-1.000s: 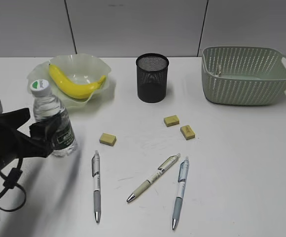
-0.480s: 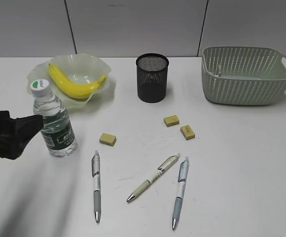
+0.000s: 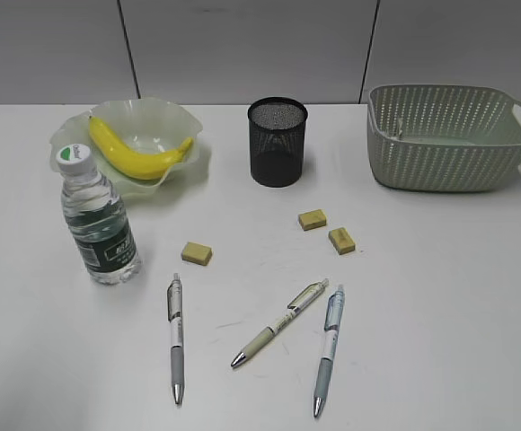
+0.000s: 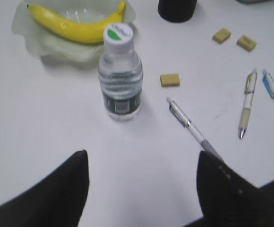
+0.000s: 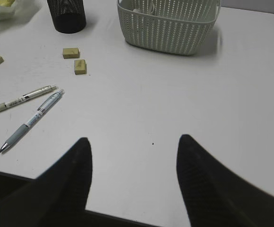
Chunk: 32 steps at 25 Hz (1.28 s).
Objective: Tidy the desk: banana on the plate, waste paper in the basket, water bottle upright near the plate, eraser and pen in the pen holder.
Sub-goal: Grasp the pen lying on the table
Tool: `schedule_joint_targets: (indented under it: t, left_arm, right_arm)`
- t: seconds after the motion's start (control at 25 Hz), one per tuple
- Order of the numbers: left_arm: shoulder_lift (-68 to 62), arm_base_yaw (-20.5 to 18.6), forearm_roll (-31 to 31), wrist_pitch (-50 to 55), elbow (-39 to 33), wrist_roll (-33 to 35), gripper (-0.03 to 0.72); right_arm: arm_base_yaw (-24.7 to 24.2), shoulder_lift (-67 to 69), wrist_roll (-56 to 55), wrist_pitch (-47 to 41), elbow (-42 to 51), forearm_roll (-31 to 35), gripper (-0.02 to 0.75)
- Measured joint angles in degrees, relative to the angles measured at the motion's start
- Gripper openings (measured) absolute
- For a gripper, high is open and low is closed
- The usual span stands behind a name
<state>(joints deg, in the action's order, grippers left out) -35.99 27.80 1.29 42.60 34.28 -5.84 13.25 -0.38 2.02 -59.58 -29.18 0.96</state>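
Clear plastic, label dark: the bottle (image 3: pixel 99 220) stood upright by itself just in front of the plate (image 3: pixel 180 121), green-and-white cap up. A second before, the left gripper (image 4: pixel 141 189) had been open at its body; half a second before, it had drawn off to the left; now no arm showed in the exterior view at all. From the wrist camera that gripper hung back from the bottle with its jaws spread wide and nothing between them. The right gripper (image 5: pixel 133 182) was likewise wide open and empty, over bare table short of the basket (image 5: pixel 167 28).

So the bottle step looked finished. The banana (image 3: pixel 135 153) already lay on the plate. Something pale sat inside the basket in the right wrist view, perhaps the waste paper, though it was too small to be sure.

What remained, by my reckoning, was the holder (image 3: pixel 278 142), with nothing visibly in it. Three erasers lay loose: one (image 3: pixel 196 253) close to the bottle, two (image 3: pixel 313 219) (image 3: pixel 341 240) nearer the middle. Three pens lay in front of them: left (image 3: pixel 176 337), middle (image 3: pixel 280 321) and right (image 3: pixel 328 348). The eraser and pen near the bottle seemed the left arm's natural next pick.
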Motion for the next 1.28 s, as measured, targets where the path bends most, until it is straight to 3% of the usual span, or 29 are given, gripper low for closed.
schedule_joint_targets:
  t: [0.32, 0.8, 1.04, 1.28]
  left_arm:
    - [12.4, 0.0, -0.1, 19.5, 0.3, 0.0, 0.512]
    - [26.3, 0.0, 0.0, 19.2, -2.7, 0.0, 0.487]
    - [33.4, 0.0, 0.0, 18.3, -3.4, 0.0, 0.465]
    - [36.3, 0.0, 0.0, 18.2, -3.4, 0.0, 0.426]
  right_arm:
    - [0.0, 0.0, -0.1, 0.0, 0.0, 0.0, 0.456]
    - [0.0, 2.4, 2.8, 3.9, -2.0, -0.1, 0.456]
    - [0.0, 20.2, 8.6, 8.2, -8.0, 5.9, 0.456]
    - [0.0, 46.8, 10.6, 4.2, -20.2, 12.7, 0.456]
